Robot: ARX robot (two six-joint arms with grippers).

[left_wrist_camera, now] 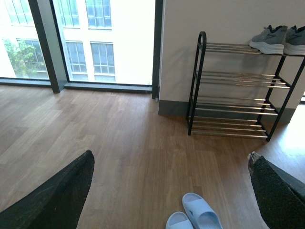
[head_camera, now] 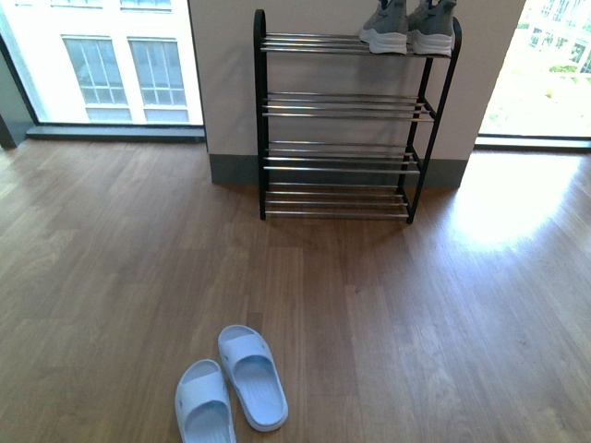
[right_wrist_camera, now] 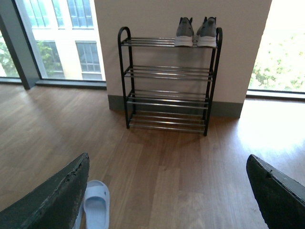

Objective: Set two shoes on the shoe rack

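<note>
The shoes (head_camera: 429,32) sit on top of the shoe rack (head_camera: 342,103), so move the wide, empty left end effector (left_wrist_camera: 170,153) and right end effector (right_wrist_camera: 167,156) away slowly.

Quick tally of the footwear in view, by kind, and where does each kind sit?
Grey sneakers: 2, side by side on the shoe rack, top shelf.
Pale blue slides: 2, on the floor.
Total: 4.

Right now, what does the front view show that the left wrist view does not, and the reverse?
Only the front view: one pale blue slipper whole, and greenery outside the right window. Only the left wrist view: the left tool, open, and trees outside the left window. Both: the shoe rack with the two shoes on its top shelf's right end, and the wood floor.
</note>
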